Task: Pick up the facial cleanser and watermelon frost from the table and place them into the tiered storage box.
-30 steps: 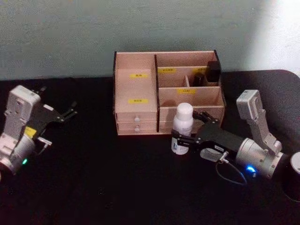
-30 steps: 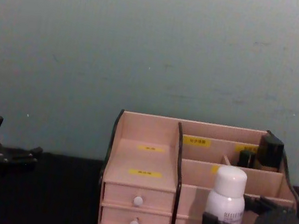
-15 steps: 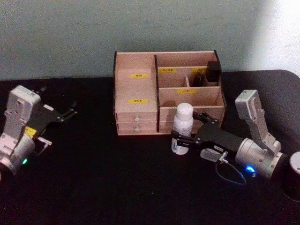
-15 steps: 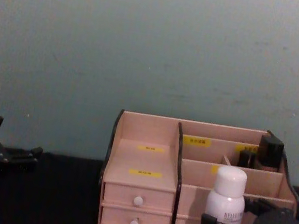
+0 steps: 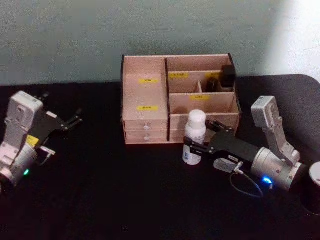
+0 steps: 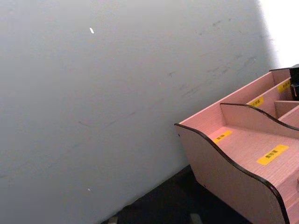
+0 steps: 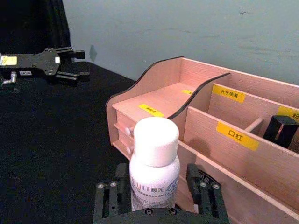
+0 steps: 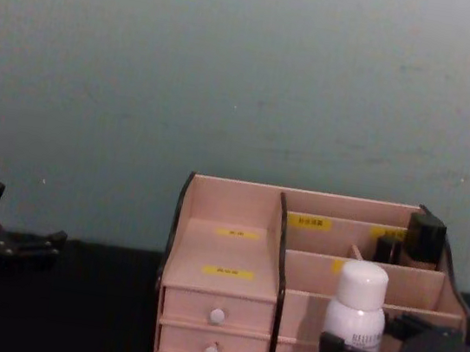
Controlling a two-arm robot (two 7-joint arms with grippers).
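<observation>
White bottle (image 5: 195, 132) hardly shifted, my right fingers (image 7: 204, 196) closing around it before the tiered storage box (image 5: 145, 95); left fingers (image 7: 69, 74) parted, empty

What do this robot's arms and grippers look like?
Both have silver-grey wrists, boxy pale-grey housings and flat black grippers. Behind the left gripper sit a yellow sticker and green light; behind the right gripper, a blue light and thin looping cable.

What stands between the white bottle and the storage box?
Nothing visible. The white bottle, with the right gripper around it, is just in front of the low right front wall of the tiered storage box. Dark containers sit only in its back right compartment.
</observation>
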